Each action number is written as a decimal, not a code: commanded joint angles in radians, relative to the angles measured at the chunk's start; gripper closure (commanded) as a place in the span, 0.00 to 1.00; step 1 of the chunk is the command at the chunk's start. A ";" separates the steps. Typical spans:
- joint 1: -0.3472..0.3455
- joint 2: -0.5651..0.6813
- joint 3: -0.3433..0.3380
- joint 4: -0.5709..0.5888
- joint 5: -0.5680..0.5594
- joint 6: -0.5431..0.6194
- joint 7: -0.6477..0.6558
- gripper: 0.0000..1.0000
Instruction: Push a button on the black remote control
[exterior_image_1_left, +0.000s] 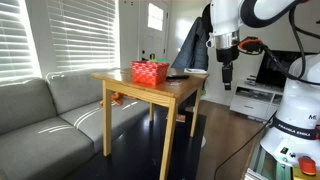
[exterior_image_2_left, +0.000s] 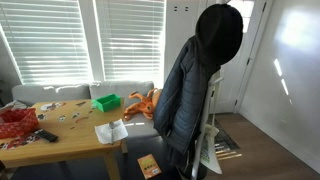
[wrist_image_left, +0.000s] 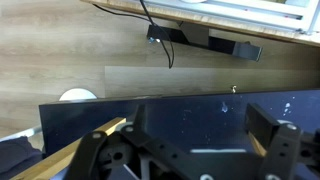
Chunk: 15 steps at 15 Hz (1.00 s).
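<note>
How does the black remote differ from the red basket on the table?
The black remote control is a dark, slim, flat bar; the red basket is bright, taller and bulkier. The remote lies on the arm's side of the basket. Both rest on the wooden table.

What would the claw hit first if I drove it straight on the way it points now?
Probably the dark floor: the claw points down, seemingly just beyond the edge of the table, not above the black remote control. Depth is unclear.
</note>
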<state>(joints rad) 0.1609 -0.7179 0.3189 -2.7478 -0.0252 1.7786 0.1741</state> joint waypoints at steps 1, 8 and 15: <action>0.022 0.005 -0.021 0.002 -0.012 -0.003 0.013 0.00; 0.022 0.005 -0.021 0.002 -0.012 -0.003 0.013 0.00; 0.032 0.007 -0.082 0.081 -0.065 0.059 -0.133 0.00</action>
<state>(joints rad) 0.1711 -0.7178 0.2939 -2.7220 -0.0574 1.8189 0.1209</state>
